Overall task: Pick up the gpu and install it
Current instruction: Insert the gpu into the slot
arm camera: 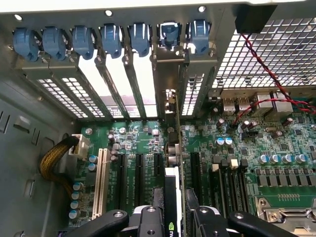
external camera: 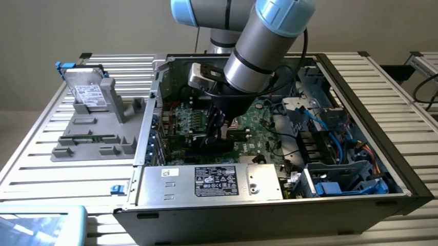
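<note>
Item: gpu (arm camera: 174, 163), a thin card held edge-on and upright between the fingers (arm camera: 148, 222), which are clamped on its upper edge so that the lower edge can meet the board squarely; its metal end bracket (arm camera: 170, 74) lies ahead of the fingers, against the rear slot openings. Gripper (external camera: 217, 134) hangs low inside the computer case (external camera: 383, 169), directly above the motherboard (arm camera: 276, 143). Whether the card is fully seated in its slot cannot be told. Container: the case lies on its side, open face up, on the slatted tabletop (external camera: 41, 174). Contents: motherboard beneath the fingers; black expansion slots (arm camera: 138, 177) on either side of the card; blue retention clips (arm camera: 111, 37) beyond the bracket; power supply (external camera: 212, 182); blue cables (external camera: 345, 154). Outside the case: grey fixture (external camera: 96, 128) carrying a hard drive (external camera: 89, 92).
</note>
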Controlling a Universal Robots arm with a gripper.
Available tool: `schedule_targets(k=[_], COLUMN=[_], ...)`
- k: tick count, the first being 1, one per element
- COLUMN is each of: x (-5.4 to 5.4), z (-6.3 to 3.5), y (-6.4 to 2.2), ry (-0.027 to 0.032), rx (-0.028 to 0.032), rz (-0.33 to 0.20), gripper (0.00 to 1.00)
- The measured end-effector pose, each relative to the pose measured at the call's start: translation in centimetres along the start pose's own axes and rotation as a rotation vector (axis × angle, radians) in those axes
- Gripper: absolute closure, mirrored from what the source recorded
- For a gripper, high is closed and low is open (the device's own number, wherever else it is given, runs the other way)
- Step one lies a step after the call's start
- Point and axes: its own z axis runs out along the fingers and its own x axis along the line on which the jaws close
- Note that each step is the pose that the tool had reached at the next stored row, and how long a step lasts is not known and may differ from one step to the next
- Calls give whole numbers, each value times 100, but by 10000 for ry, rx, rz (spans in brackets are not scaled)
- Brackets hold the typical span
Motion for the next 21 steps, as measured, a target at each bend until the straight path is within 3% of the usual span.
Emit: schedule_targets(k=[21], x=[0], z=[23], y=[12], ry=[79], rx=[3], rz=[4], gripper=[72])
